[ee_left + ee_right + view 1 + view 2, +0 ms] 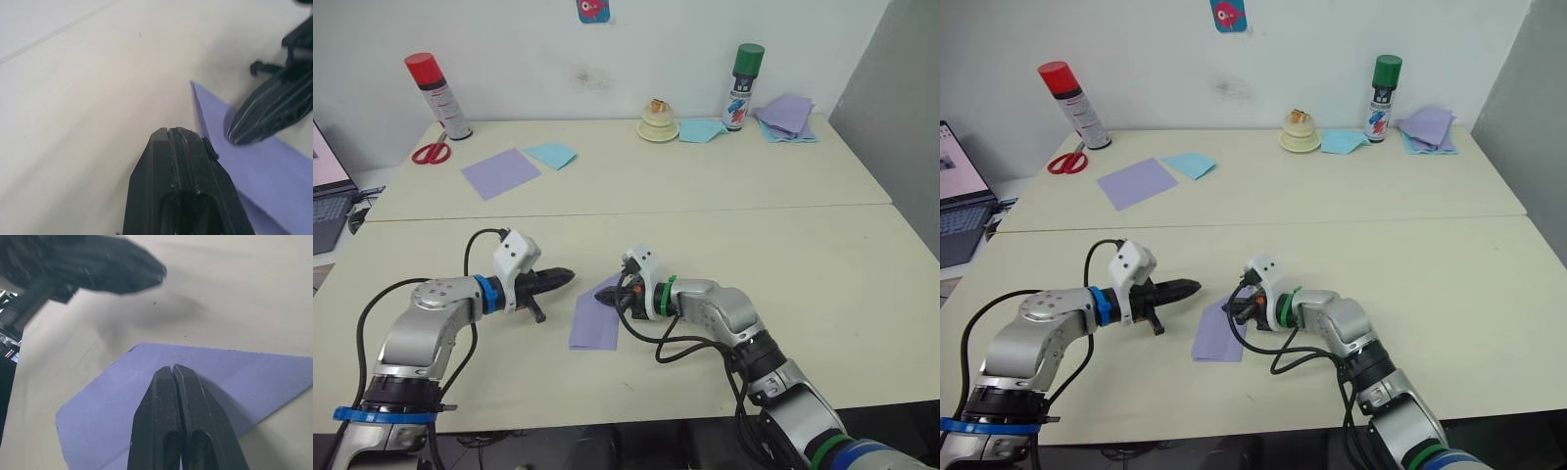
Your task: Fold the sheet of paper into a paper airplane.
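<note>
The folded lavender sheet of paper lies on the cream table, long axis running away from the robot. The right gripper (fingers pressed together) rests over its far end; the left gripper, also closed, hovers just beside.

Bright, even indoor light; soft shadows under both arms on the table. Wrist views blurred, left gripper out of focus there
</note>
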